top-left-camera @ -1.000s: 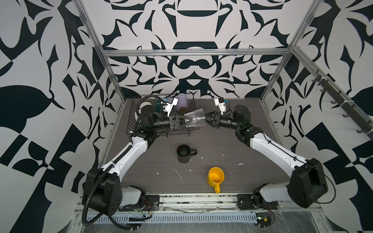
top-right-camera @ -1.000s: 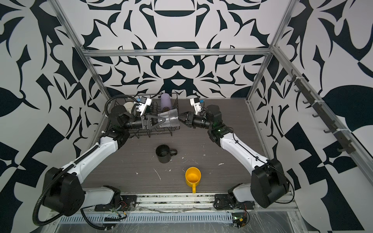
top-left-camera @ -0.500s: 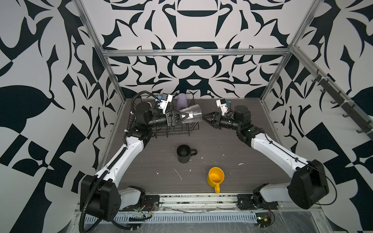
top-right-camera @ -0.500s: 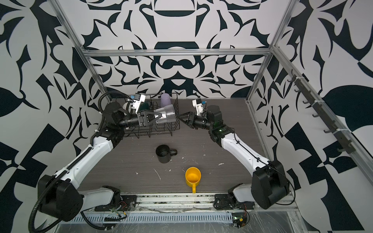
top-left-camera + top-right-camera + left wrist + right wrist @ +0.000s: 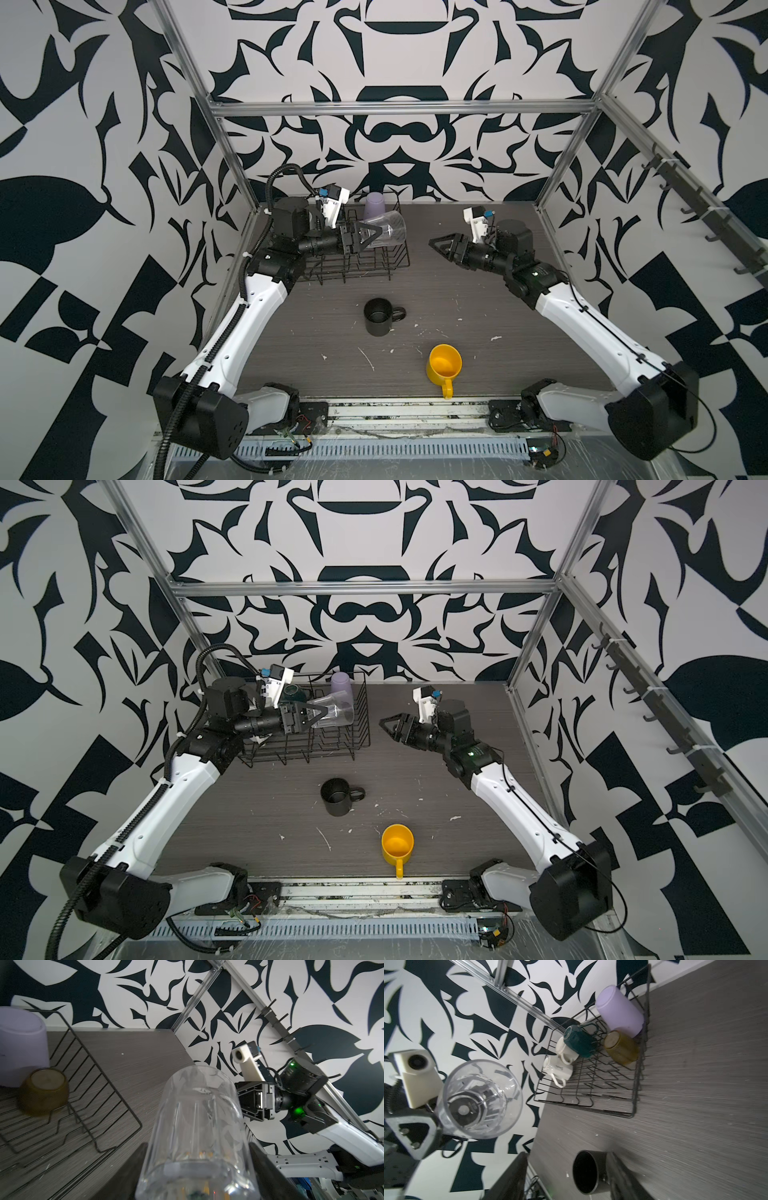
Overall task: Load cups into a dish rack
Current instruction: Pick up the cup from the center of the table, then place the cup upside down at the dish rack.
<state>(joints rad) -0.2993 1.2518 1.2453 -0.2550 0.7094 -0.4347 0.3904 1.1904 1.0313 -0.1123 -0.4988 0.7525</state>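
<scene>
Front of dark wood-grain tabletop (image 5: 316,332): yellow mug (image 5: 444,365), upright, handle toward the front edge, not loaded. Behind it, mid-tabletop: black mug (image 5: 378,318), upright, handle toward the right arm's side, not loaded either. Both well apart from the rack.

Further back, far left corner: black wire dish rack (image 5: 365,272). Left pincer (image 5: 374,235) above it, pinching a clear tapered drinking glass (image 5: 392,232) near its base. Glass lying sideways, mouth toward the right arm, off the wires. Right pincer (image 5: 438,246) opposite, apart from the glass, spread, empty.

Handling, as judgement: stiff, smooth, likely slippery and breakable, light enough for one pincer. Hold on the narrow base end leaves the wide mouth free, good for tipping mouth-down onto the rack floor. No harder squeeze. Lower it, no drop. Keep off the prongs and neighbours.

Already in the rack, inverted or tipped: small olive-brown glass (image 5: 620,1050), teal mug (image 5: 577,1043), cream mug (image 5: 562,1049), white mug (image 5: 557,1070). Farthest: lilac tumbler (image 5: 375,205) in the far corner. Bare wire floor on the near side.
</scene>
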